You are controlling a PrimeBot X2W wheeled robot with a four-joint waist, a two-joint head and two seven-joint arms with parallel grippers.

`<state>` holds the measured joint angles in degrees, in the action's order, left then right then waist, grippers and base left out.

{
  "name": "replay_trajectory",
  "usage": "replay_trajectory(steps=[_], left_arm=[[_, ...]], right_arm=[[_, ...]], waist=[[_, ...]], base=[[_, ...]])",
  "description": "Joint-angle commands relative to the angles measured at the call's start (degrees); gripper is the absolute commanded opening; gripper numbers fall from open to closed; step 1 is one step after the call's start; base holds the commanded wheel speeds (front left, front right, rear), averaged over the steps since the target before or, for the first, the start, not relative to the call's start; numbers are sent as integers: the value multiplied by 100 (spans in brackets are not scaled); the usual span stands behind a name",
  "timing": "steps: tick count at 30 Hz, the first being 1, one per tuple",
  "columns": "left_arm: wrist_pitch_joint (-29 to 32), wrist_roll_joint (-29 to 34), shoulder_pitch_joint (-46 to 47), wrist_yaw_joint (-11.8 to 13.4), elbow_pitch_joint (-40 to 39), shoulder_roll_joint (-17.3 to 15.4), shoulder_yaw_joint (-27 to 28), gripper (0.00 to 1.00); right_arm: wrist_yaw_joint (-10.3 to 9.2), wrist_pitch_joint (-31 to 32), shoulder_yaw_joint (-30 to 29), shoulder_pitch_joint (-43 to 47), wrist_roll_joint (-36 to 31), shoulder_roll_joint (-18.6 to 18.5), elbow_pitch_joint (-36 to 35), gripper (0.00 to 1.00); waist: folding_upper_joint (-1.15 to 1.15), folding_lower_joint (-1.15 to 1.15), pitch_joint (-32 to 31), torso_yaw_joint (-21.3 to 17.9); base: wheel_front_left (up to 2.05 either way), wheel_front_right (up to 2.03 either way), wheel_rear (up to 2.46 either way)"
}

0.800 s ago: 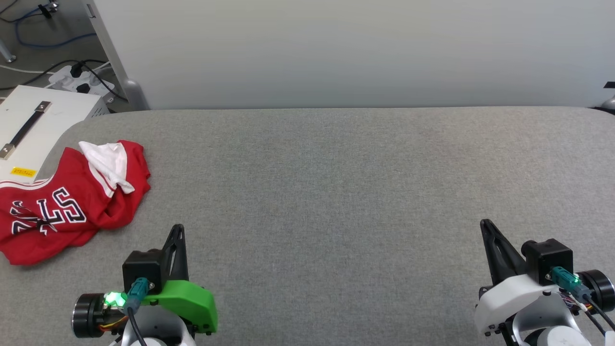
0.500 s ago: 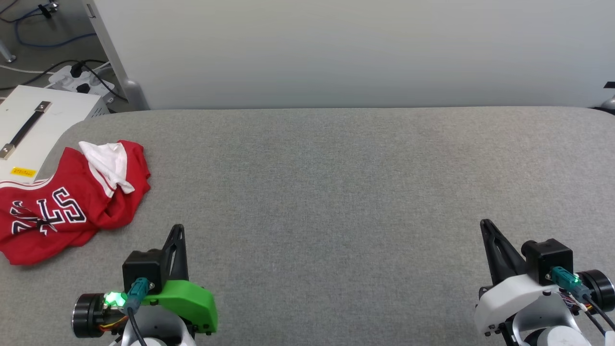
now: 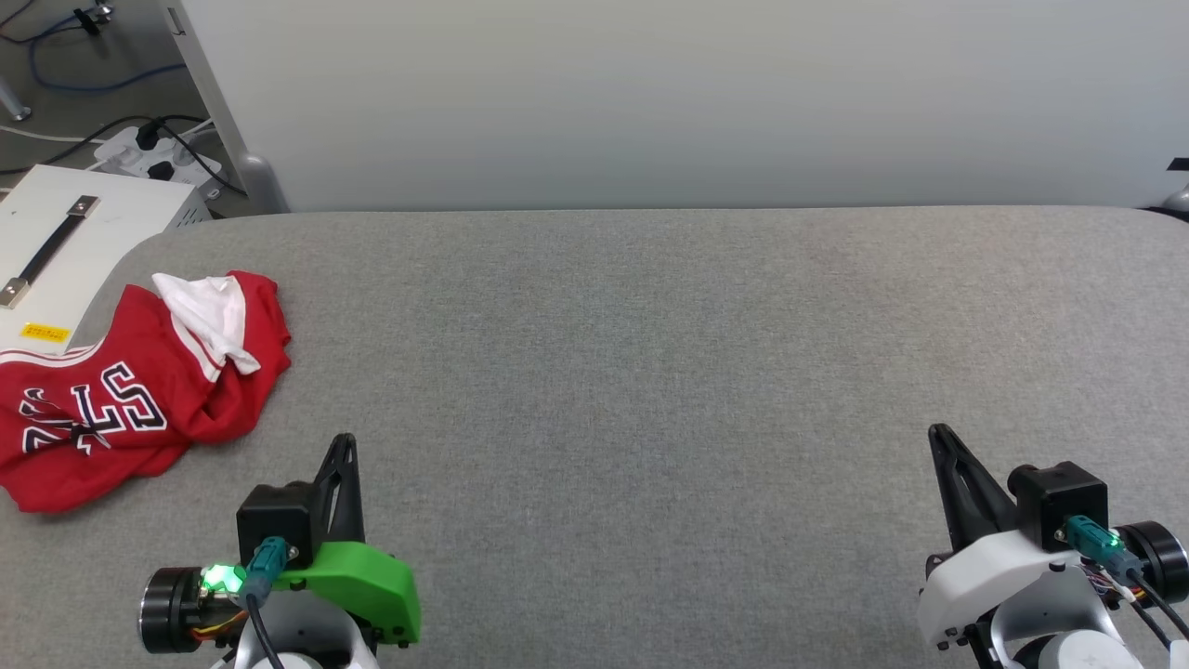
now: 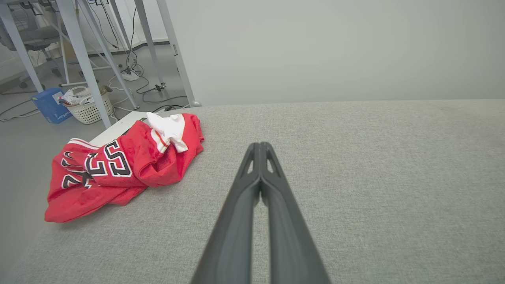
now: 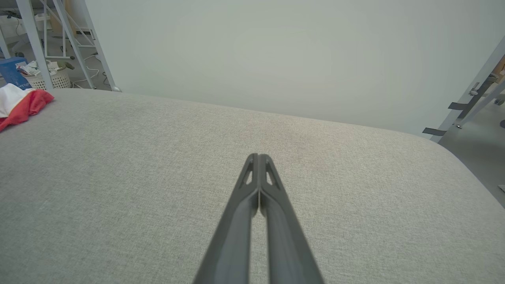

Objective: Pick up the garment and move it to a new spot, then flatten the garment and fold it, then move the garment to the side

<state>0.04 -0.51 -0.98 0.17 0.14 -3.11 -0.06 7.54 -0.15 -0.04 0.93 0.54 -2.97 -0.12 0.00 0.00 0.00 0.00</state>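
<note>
Where the grey padded surface [image 3: 650,372] rounds off at its far left corner, the garment [image 3: 139,390] lies in a crumpled heap. It is red, with a white sleeve [image 3: 212,316] folded on top and white-red striped trim along the sleeve's edge. Black, white-outlined characters [image 3: 130,404] show across the creased front, an S among them, the rest broken by folds. Its left side reaches the edge of the surface; whether any of it hangs over cannot be told.

Near the garment, toward the robot and a little to its right, the left tool [image 3: 342,455] is held well above the surface, apart from the cloth. In the left wrist view its 2 dark fingers [image 4: 276,221] meet at the tips with nothing between them. A green cover [image 3: 358,576] and a lit green lamp [image 3: 215,576] sit on that wrist.

Well apart, at the other end of the surface, the right tool [image 3: 940,441] is likewise closed and empty, its fingers [image 5: 236,225] pressed together in the right wrist view. Bare grey fabric lies between the 2 tools.

Beyond the garment's left side stands a white box [image 3: 102,223] with a black strap handle [image 3: 46,251] and a yellow label [image 3: 44,332]. Behind it a power strip [image 3: 153,153] and cables lie on the floor. A pale wall panel [image 3: 650,102] rises behind the surface. The left wrist view also shows a white basket [image 4: 85,104] and a blue box [image 4: 49,106] on the floor among metal legs [image 4: 85,63].
</note>
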Motion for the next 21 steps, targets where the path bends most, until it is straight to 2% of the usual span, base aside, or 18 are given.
replay_trajectory(steps=[1,7,8,9,10,11,21], left_arm=[[-4,51,98,-17,-14,24,6,0],[-4,51,98,-17,-14,24,6,0],[-2,-1,0,1,0,0,0,100],[-2,-4,-5,1,1,-1,-1,100],[-4,-6,-7,2,1,-1,-2,0],[-2,-6,-7,1,1,-1,-2,100],[-104,-54,18,53,-14,1,-17,100]], right_arm=[[-5,15,4,-93,-54,10,12,0],[-5,15,4,-93,-54,10,12,0],[0,-3,0,0,1,0,0,100],[0,-2,-1,3,4,-1,0,100],[0,-4,-2,2,6,-1,1,0],[0,-2,-2,2,6,-1,0,100],[0,-103,-61,-16,135,0,-35,100]], waist=[[0,0,0,0],[0,0,0,0],[0,0,0,0],[0,0,0,0],[0,0,1,0],[0,0,1,0],[0,0,14,-2]], base=[[0,0,0],[0,0,0],[0,0,0],[0,0,0],[0,0,0],[0,0,0],[0,0,0]])
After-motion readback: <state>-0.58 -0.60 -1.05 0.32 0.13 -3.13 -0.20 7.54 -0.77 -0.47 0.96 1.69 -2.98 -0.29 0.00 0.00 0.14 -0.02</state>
